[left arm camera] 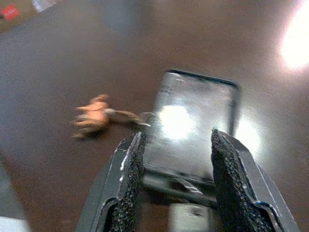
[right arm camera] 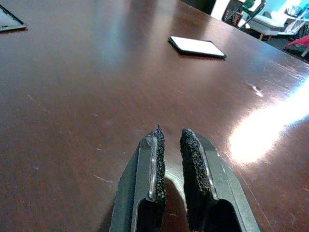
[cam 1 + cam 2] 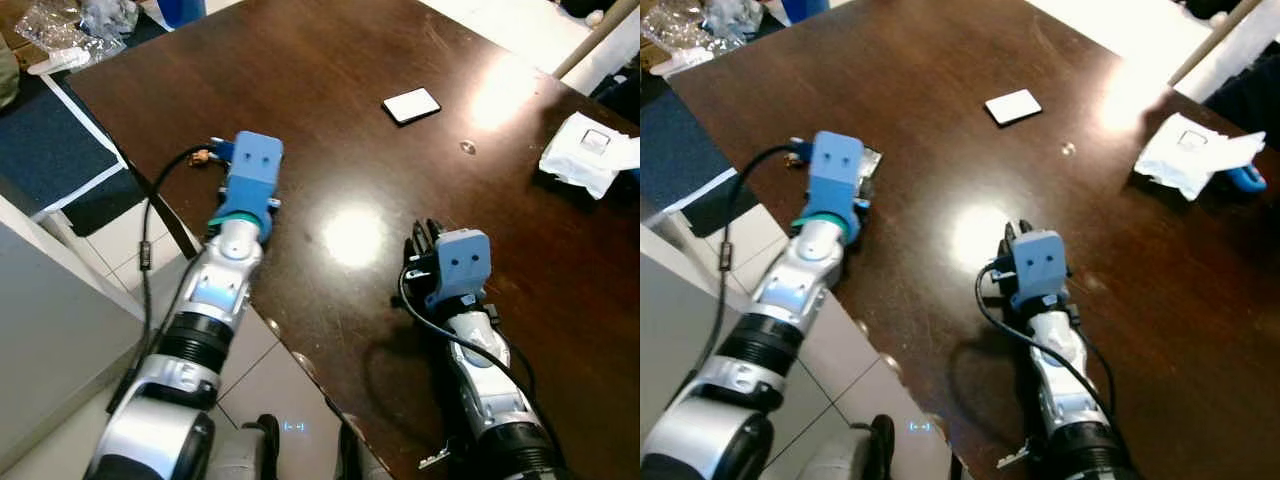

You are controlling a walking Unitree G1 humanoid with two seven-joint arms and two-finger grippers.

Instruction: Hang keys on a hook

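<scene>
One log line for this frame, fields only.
left gripper: jaws open over clear card holder with orange charm | right gripper: nearly shut, empty, low over table | white card: untouched

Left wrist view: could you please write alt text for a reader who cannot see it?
The left gripper, fingers open, hovers over a flat clear card holder lying on a dark brown table. A small orange charm, blurred, is linked to the holder by a short chain.
</scene>
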